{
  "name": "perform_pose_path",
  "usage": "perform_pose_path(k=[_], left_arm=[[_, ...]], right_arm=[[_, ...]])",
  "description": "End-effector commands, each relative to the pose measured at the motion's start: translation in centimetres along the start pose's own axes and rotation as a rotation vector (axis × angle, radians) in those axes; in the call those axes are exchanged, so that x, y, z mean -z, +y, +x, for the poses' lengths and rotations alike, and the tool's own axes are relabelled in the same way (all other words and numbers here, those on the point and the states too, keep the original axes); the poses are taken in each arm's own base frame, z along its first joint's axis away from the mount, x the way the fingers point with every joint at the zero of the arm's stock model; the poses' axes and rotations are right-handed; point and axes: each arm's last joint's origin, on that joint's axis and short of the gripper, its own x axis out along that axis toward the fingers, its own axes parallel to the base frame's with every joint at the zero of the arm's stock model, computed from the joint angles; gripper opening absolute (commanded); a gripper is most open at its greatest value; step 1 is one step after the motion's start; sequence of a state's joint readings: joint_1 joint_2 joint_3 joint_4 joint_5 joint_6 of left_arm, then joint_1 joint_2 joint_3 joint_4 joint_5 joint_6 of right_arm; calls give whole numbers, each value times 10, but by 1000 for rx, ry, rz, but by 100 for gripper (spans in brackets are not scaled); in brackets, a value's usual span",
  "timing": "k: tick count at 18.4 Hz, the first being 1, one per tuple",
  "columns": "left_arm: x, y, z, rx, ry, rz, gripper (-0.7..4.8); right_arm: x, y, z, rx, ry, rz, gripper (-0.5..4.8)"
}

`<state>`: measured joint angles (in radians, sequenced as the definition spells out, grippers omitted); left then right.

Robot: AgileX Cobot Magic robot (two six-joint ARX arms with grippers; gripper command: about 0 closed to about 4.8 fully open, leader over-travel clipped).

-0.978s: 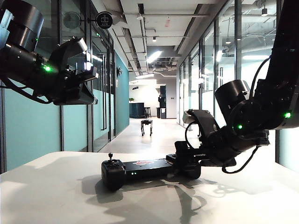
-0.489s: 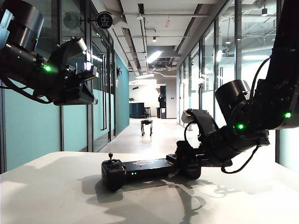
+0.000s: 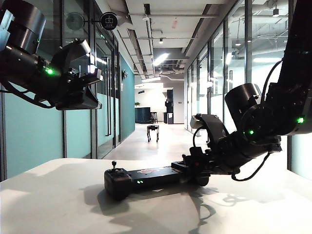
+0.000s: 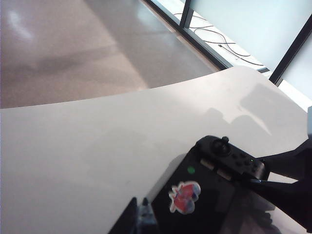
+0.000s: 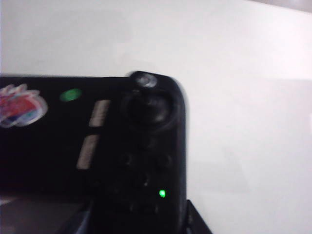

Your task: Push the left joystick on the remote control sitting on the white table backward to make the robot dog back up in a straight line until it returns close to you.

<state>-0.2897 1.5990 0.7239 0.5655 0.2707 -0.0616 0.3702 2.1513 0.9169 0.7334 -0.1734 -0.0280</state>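
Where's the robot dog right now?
In the exterior view the robot dog stands far down the corridor, centre, beyond the white table and the remote control.

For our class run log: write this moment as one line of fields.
left end effector: raised, idle | right end effector: at remote control end | robot dog: far down corridor | left joystick: untouched

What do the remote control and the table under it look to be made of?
Remote control: likely hard black plastic, matte with a slight sheen on its rounded end in the right wrist view, and a glossy sticker on top.
White table: a smooth, matte white board, perhaps laminate; it takes soft shadows and shows no grain.
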Motion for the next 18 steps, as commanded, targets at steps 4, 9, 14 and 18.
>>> perform_pose_path(k=[4,9,14,18], left_arm=[[-4,-1,0,27,-24,5,-5],[-4,-1,0,27,-23,9,-6],[-1,1,8,31,-7,12,-5],[4,6,28,81,23,31,-6]], right_arm=[[-4,0,0,66,-19,34,202],[-6,0,0,201,-47,98,202],[-6,14,1,345,-53,89,202],[-6,17,1,371,-64,132,202]])
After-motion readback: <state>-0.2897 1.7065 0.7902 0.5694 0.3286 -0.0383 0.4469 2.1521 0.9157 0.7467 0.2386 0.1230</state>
